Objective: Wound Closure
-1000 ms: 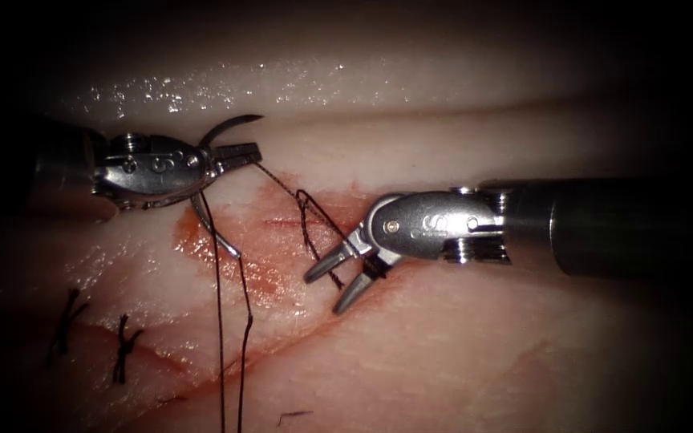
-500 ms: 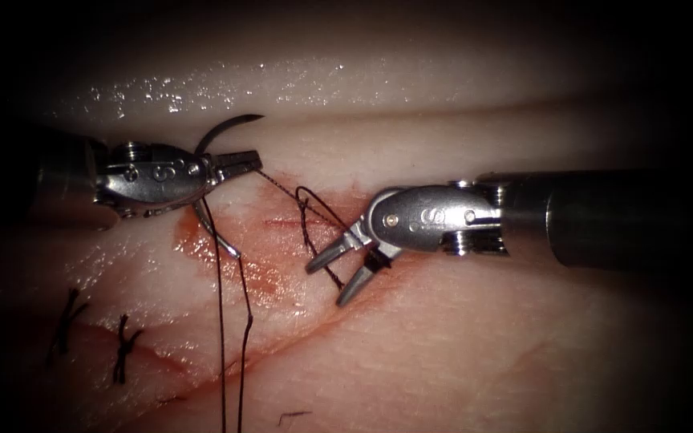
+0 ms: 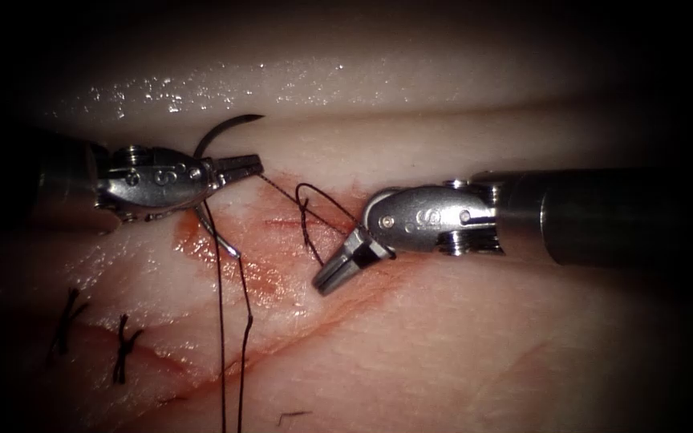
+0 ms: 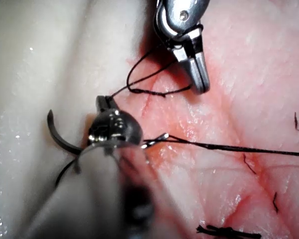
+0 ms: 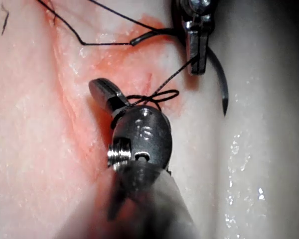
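The left tool [image 3: 238,166] has its jaws clamped on the thread, clear of the tissue [image 3: 459,337], left of the cut [image 3: 282,223]. Thread runs between both tools. The right tool [image 3: 338,269] has its jaws together on the thread [image 3: 306,216] loop.

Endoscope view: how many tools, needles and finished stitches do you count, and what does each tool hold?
Tools: 2. The left tool holds the thread; the right tool is shut on the thread.
Needle: 1, out of the tissue.
Finished stitches: 2.
Total: 5.
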`<state>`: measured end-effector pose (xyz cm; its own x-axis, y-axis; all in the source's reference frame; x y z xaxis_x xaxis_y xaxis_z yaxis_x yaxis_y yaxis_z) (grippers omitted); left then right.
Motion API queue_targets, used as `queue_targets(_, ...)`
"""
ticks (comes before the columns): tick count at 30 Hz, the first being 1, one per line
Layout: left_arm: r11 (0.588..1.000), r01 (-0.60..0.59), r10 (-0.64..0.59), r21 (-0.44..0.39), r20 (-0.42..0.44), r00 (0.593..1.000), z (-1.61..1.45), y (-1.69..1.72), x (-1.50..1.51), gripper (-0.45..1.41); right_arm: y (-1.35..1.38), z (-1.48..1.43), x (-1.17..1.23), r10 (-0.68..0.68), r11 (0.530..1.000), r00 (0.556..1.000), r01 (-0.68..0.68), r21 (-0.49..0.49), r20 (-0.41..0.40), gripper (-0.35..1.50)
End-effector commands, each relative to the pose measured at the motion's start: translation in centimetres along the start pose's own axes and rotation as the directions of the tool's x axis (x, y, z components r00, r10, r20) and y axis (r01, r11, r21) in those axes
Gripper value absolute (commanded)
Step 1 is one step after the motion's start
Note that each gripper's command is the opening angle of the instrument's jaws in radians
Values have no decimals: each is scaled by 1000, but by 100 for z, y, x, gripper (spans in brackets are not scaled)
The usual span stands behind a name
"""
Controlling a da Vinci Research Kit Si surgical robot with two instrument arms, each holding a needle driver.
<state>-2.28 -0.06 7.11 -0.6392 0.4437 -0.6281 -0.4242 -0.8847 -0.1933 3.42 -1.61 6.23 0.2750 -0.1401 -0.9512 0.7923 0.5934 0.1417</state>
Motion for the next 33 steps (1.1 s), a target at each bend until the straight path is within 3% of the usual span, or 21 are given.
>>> queue_targets(1, 1000, 0, 0, 1, -1, 1000, 7, 2, 0, -45, 15, 2, 3, 3, 1000, 1000, -3, -6, -4, -35)
queue_targets(7, 1000, 0, 0, 2, 9, 1000, -1, 20, 0, -45, 28, -9, 2, 21, 999, 1000, -21, -34, -1, -35)
queue_targets(13, 999, -41, 41, 2, 42, 998, -17, 66, -3, -45, 38, -24, -3, 33, 997, 999, -34, -63, -16, -35)
queue_targets(24, 992, -123, 123, 3, 92, 988, -40, 139, -12, -45, 45, -24, -4, 95, 993, 993, -100, -69, -76, -35)
queue_targets(33, 981, -182, 187, -60, 102, 977, -88, 210, 9, -45, 63, -40, -19, 176, 976, 976, -190, -105, -132, -35)
